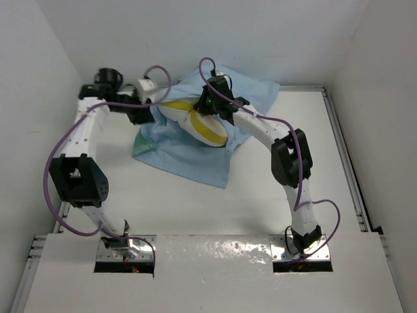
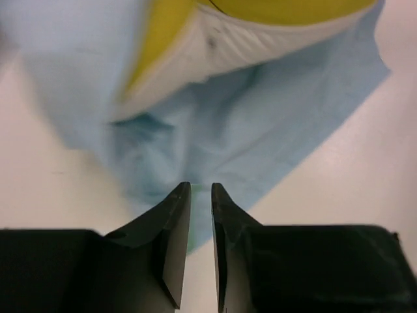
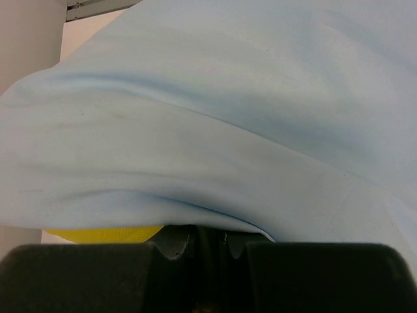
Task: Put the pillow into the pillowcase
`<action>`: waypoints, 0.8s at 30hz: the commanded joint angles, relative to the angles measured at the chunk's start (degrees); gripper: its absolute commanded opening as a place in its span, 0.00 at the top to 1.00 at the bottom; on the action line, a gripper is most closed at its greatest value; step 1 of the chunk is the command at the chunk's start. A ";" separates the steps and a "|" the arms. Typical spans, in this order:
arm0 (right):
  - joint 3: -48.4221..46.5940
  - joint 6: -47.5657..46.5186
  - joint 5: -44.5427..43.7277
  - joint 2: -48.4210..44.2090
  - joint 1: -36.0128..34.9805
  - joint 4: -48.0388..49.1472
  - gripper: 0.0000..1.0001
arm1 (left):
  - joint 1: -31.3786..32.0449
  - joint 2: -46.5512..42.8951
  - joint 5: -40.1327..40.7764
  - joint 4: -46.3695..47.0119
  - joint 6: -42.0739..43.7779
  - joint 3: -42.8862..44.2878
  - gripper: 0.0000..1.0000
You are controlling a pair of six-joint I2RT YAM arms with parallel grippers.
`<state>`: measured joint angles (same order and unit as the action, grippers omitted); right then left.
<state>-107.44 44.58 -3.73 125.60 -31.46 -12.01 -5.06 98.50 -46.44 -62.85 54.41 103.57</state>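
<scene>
The light blue pillowcase (image 1: 189, 156) lies spread at the back middle of the table, with a sea-green corner at its left. The cream-white pillow (image 1: 179, 114) with its yellow band lies on it, partly wrapped by the fabric. My left gripper (image 1: 148, 116) hovers at the pillowcase's left edge. In the left wrist view its jaws (image 2: 201, 187) stand almost together, with nothing between them, above the pillowcase (image 2: 260, 124) and facing the pillow (image 2: 247, 39). My right gripper (image 1: 207, 103) is at the pillow's far top. In its wrist view the pillowcase (image 3: 228, 117) drapes over its tips (image 3: 207, 231), beside the pillow's yellow band (image 3: 104, 233).
White enclosure walls stand at the left, back and right. A metal rail (image 1: 342, 150) runs along the table's right edge. My right arm (image 1: 290, 156) reaches over the pillowcase's right side. The bare white table (image 1: 195, 208) lies between the pillowcase and the arm bases.
</scene>
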 commanded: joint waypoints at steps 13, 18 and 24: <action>-1.20 0.07 -8.84 -1.41 1.32 4.01 1.00 | 12.70 0.20 26.37 38.40 -11.52 -26.39 0.46; -0.84 -0.28 -8.84 -1.76 1.32 3.84 1.00 | 13.41 2.22 24.04 40.18 -12.40 -27.19 0.45; -0.84 -0.98 -8.67 -1.85 1.23 4.01 1.00 | 13.50 4.95 26.11 46.31 -17.67 -27.98 0.64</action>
<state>-107.83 44.80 -4.91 125.56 -31.88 -12.64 8.21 102.83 -22.22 -23.68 40.47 76.34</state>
